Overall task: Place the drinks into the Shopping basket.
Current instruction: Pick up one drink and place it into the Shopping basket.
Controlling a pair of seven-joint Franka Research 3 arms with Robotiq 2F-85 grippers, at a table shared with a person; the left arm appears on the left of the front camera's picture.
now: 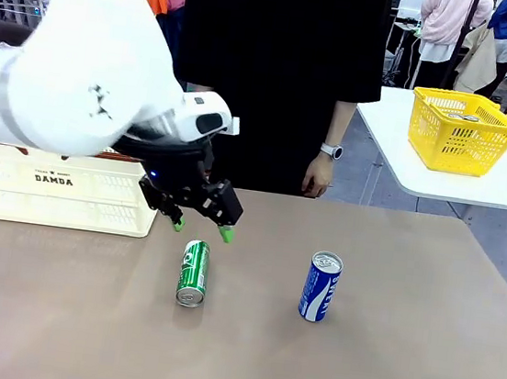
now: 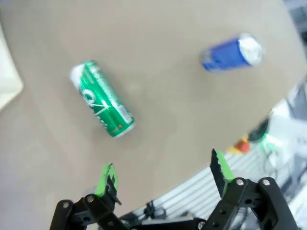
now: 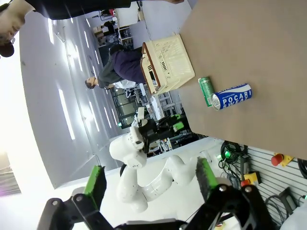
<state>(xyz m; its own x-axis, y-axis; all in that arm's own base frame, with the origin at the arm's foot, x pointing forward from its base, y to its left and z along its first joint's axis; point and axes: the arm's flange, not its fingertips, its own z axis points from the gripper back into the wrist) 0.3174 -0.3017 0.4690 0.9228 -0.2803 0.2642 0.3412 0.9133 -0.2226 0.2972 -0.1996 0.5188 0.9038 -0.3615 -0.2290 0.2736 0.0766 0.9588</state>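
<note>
Front view: your left pincer [image 1: 201, 228] hangs released and empty just above the green can [image 1: 193, 273]. The can appears to lie on its side on the counter [image 1: 400, 355], silver end toward the robot. The blue can [image 1: 320, 287] stands upright to its right, apart from it. The Shopping basket [image 1: 59, 186] sits at the counter's left, and both cans are outside it. A lying can may roll away from the first pad that touches it, so close across its body.

Left wrist view: the green can lies off to one side of the gap between the pads, not within it. If you descend like this, a finger could land on the can or shove it.

Right wrist view: your right pincer [image 3: 151, 176] is spread wide and empty, well clear of the counter. When you carry a can over, a low lift risks it catching on the basket's rim.
</note>
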